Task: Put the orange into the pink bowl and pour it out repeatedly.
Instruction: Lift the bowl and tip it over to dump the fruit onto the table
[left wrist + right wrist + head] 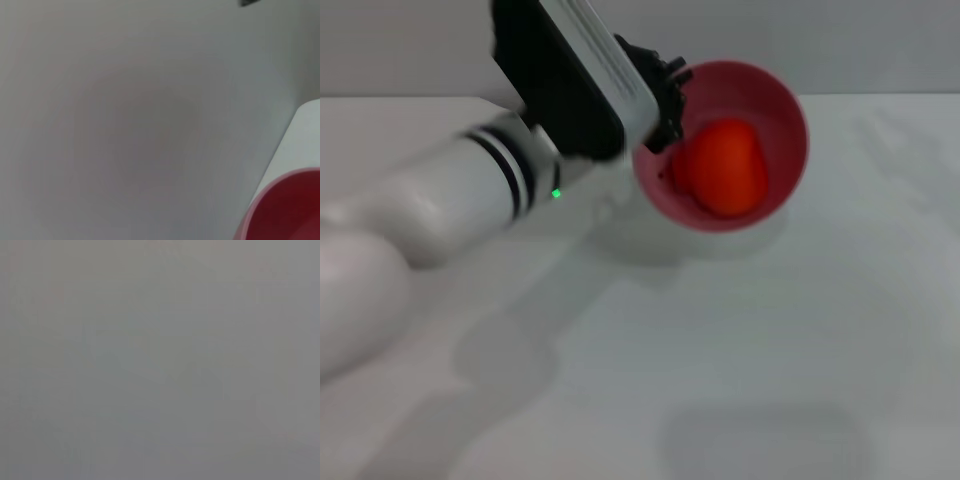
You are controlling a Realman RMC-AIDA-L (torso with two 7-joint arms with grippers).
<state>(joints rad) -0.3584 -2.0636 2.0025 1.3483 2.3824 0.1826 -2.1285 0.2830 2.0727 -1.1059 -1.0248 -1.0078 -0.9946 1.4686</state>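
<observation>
The left gripper is raised above the white table and holds the pink bowl by the rim, its dark fingers clamped on the edge of the bowl nearest the arm. The bowl is tipped, so that its open mouth faces the head camera and upward, with the lower rim hanging well above the table surface and casting a pale shadow beneath. The orange lies inside the bowl, resting against the lower inner wall, on the far side of the rim from the fingers and a little below them; it appears to be still wholly within the bowl, though the picture is blurred there and its edge toward the lip is hard to trace. The left arm's white forearm (with black bands and a small green light) reaches in from the left side of the head view toward the bowl. In the left wrist view only a curved piece of the pink bowl shows at the corner, next to the table edge, with none of the fingers visible. The right gripper is not seen in any view, and the right wrist view shows only a featureless grey field.
</observation>
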